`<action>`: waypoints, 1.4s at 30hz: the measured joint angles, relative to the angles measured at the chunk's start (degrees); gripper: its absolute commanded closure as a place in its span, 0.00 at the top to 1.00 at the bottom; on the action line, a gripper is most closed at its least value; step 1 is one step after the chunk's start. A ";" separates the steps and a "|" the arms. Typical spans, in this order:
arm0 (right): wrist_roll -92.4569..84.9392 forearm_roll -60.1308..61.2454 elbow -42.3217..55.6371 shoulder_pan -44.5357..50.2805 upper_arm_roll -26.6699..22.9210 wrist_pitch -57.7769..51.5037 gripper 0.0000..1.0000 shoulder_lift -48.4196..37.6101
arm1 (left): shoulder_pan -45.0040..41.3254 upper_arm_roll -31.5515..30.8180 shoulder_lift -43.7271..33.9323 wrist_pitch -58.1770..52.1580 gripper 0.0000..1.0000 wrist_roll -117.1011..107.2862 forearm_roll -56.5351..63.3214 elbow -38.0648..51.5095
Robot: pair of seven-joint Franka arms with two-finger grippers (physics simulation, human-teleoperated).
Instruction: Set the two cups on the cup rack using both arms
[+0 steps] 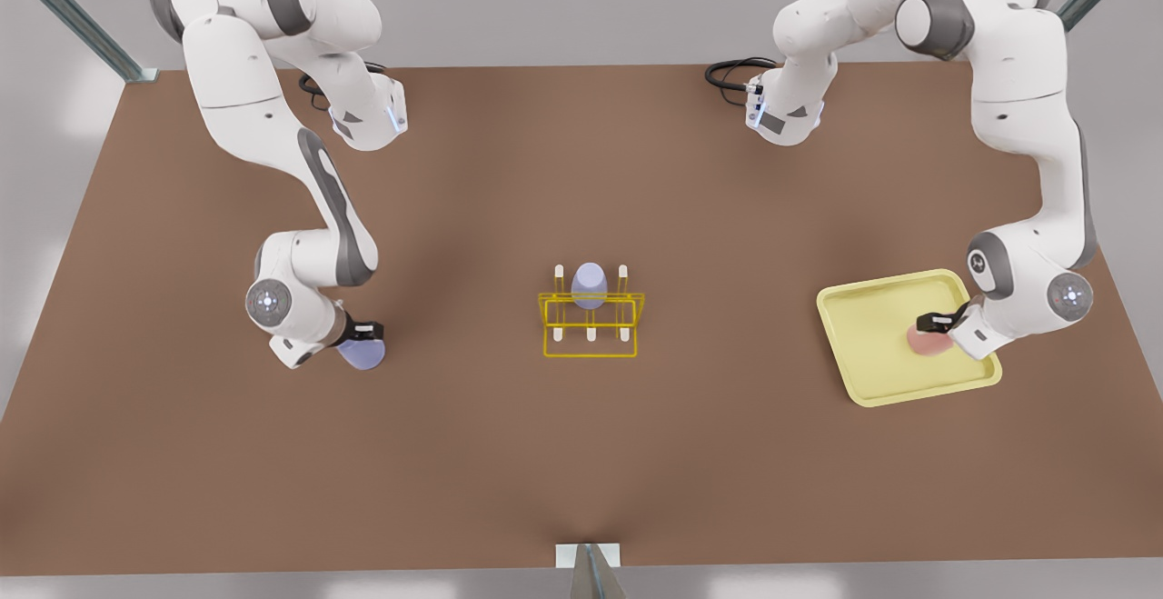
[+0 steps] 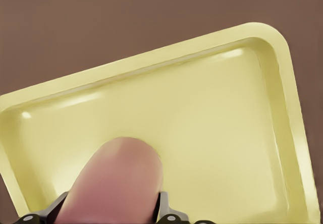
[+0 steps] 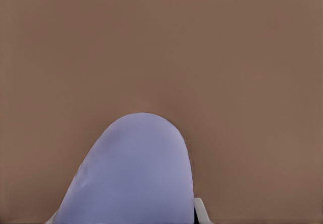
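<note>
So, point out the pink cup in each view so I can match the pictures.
Front view: the pink cup lies on the pale-yellow tray at the front view's right, at the left tool.
Left wrist view: the pink cup sits between the tool's fingers, over the tray.
Right wrist view: not in it; a lavender cup is there.
Shared landmark: the tray, front and left wrist views.

Pink cup point(image 2: 116, 183) btwn left gripper point(image 2: 108, 215) fingers, prob gripped, over tray point(image 2: 282, 47)
</note>
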 measured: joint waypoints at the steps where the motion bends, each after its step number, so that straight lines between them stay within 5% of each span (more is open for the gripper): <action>1: -0.02 -0.01 0.23 0.01 0.55 -0.02 0.78 -0.44 | -0.84 0.00 -1.06 -0.56 0.81 -0.17 -0.26 0.02; 5: -0.10 0.79 2.48 -0.13 4.31 -0.01 0.78 -1.50 | -4.48 -0.54 -3.48 -2.37 0.81 -1.20 -2.77 0.58; 14: -0.25 10.46 8.89 1.56 14.38 0.90 0.78 -1.79 | -12.34 -10.65 1.63 -16.95 0.81 -9.72 -3.84 21.98; 23: -0.37 16.75 14.52 10.06 15.77 6.37 0.78 2.37 | -15.81 -25.12 12.10 -20.22 0.82 -30.25 -5.48 34.78; 42: -1.07 18.21 13.12 11.34 18.92 8.94 0.78 2.54 | -26.10 -27.77 13.75 -18.71 0.84 -61.59 -6.44 35.01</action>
